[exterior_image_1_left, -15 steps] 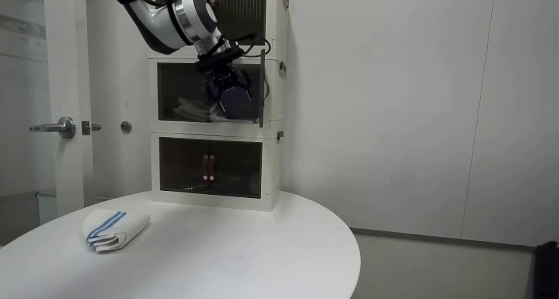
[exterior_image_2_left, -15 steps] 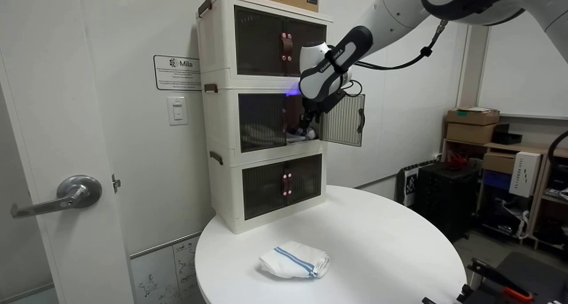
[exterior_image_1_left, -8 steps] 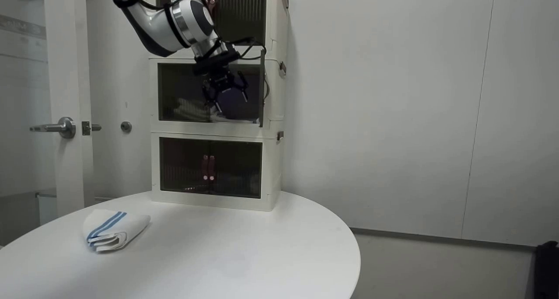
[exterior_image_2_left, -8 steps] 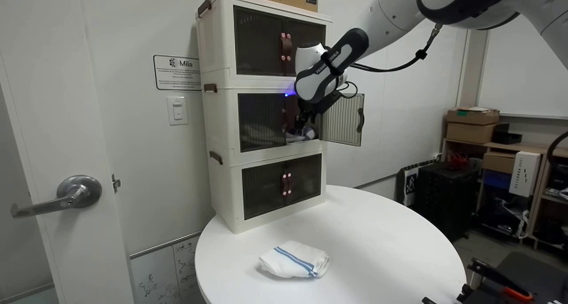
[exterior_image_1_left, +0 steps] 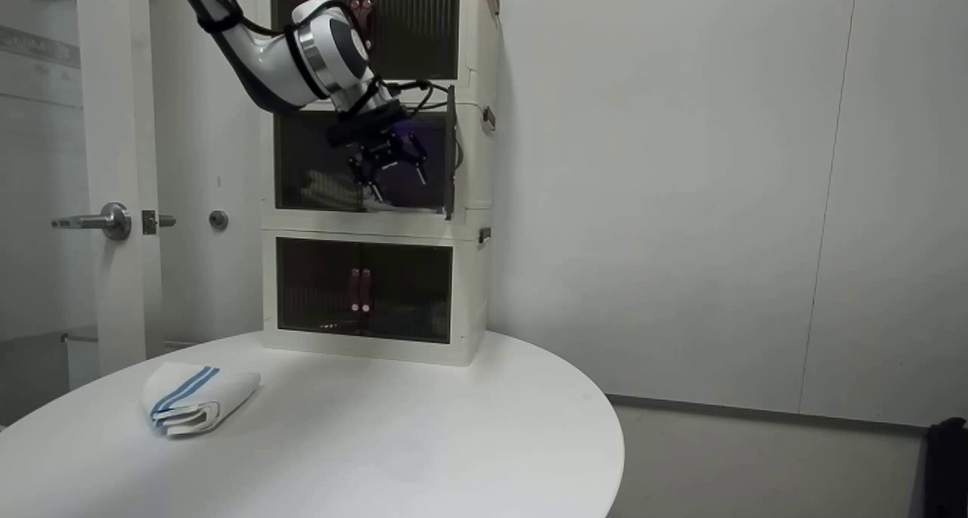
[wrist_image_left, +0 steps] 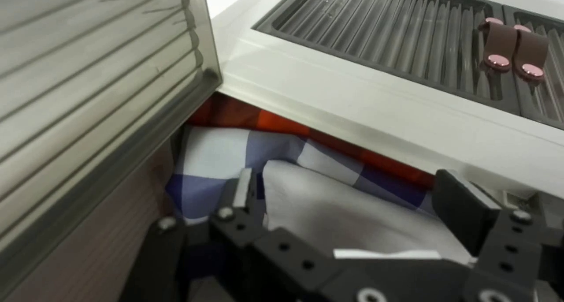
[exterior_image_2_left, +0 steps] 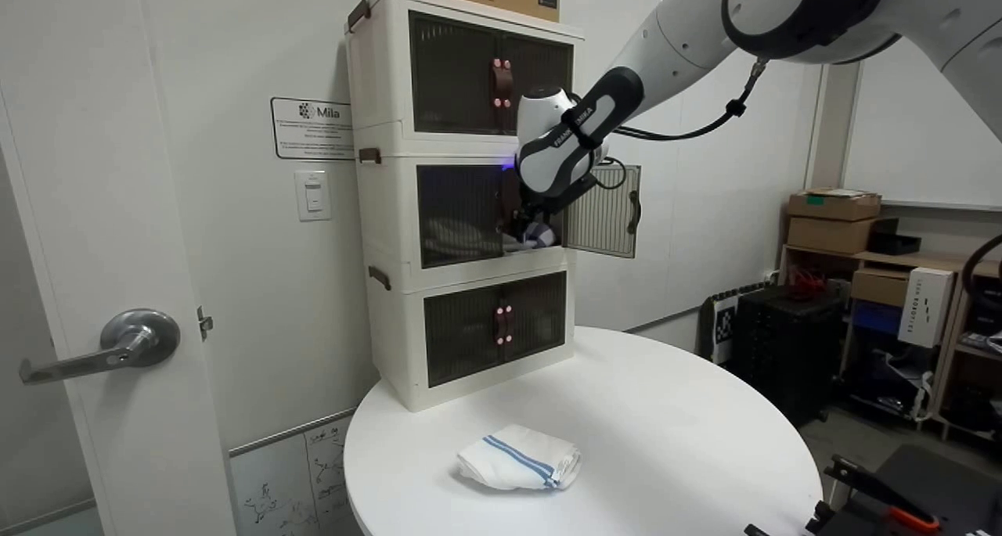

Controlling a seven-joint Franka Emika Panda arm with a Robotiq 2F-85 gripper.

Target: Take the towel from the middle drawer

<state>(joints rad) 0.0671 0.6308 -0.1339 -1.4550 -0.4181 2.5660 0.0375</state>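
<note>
The middle cabinet compartment (exterior_image_1_left: 318,219) has its right door (exterior_image_2_left: 603,211) swung open. Inside lie a plain whitish towel (wrist_image_left: 335,205), a blue-and-white checked cloth (wrist_image_left: 216,152) and a strip of red-orange cloth (wrist_image_left: 282,122). The checked cloth also shows in an exterior view (exterior_image_2_left: 540,235). My gripper (wrist_image_left: 346,183) is open and points down into the compartment, its fingers either side of the whitish towel, with nothing held. It also shows open in an exterior view (exterior_image_1_left: 399,187). Whether the fingertips touch the cloth I cannot tell. The towel's lower part is hidden by the gripper.
The open door stands close beside the gripper in the wrist view (wrist_image_left: 97,95). The compartment's left door (exterior_image_2_left: 460,215) is shut. The lower doors (exterior_image_2_left: 497,329) are shut. A folded white towel with blue stripes (exterior_image_1_left: 200,398) lies on the round white table (exterior_image_1_left: 423,442).
The arm and gripper have moved down and slightly leftward in both exterior views, lower into the compartment. The gripper stays open. The door and the towel on the table look unmoved.
</note>
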